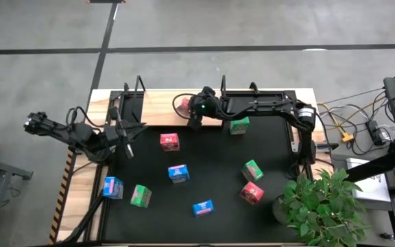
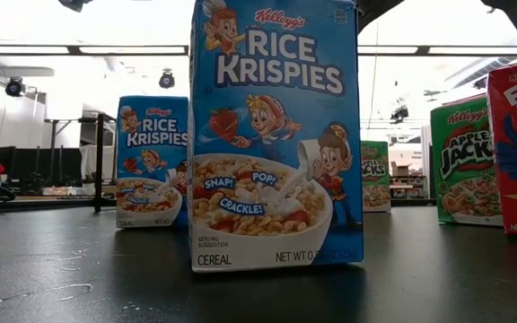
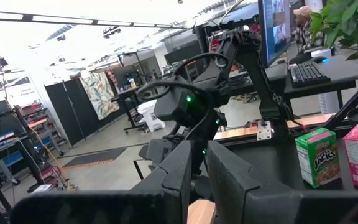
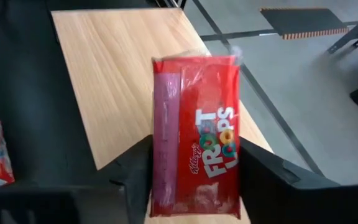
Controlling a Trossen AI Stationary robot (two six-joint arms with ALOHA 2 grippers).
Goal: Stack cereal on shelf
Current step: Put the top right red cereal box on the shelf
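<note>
- While the right gripper hangs over the shelf near its middle, a red Froot Loops box sits clamped between its two fingers, one on each side of the box; the right wrist view shows the light wood right beneath the box.
- From above, this box shows as a pink patch on the board, just beside the gripper.
- A green box stands on the black mat, just past the shelf's right end.
- On the black mat, a second red box lies near the shelf and a blue box near the mat's middle.
- Another blue box and a green one lie towards the mat's front left corner; a third blue box lies at the front edge.
- A green box and a red box lie on the mat's right half.
- The left gripper waits over the mat's left edge, by the shelf's left end; its fingers stand close together with a narrow gap, holding nothing.
- A plant stands at the table's front right corner.
</note>
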